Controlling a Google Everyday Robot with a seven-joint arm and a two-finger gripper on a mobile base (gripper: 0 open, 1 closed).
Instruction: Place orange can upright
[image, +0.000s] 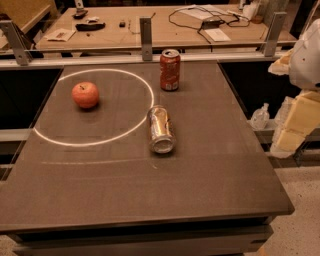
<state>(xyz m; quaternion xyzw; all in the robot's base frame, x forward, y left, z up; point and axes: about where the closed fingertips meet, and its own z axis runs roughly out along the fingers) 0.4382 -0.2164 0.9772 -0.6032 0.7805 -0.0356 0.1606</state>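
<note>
The orange can lies on its side near the middle of the dark table, just outside the right rim of a white circle painted on the top. Its silver end faces the front edge. It is shiny orange-gold with pale patches. My gripper shows as pale yellow and white parts at the right edge of the view, off the table's right side, well apart from the can and holding nothing that I can see.
A darker red-orange can stands upright behind the orange can, near the table's back edge. A red apple sits inside the white circle at the left. A small clear object rests on a ledge right of the table. A cluttered desk stands behind a rail.
</note>
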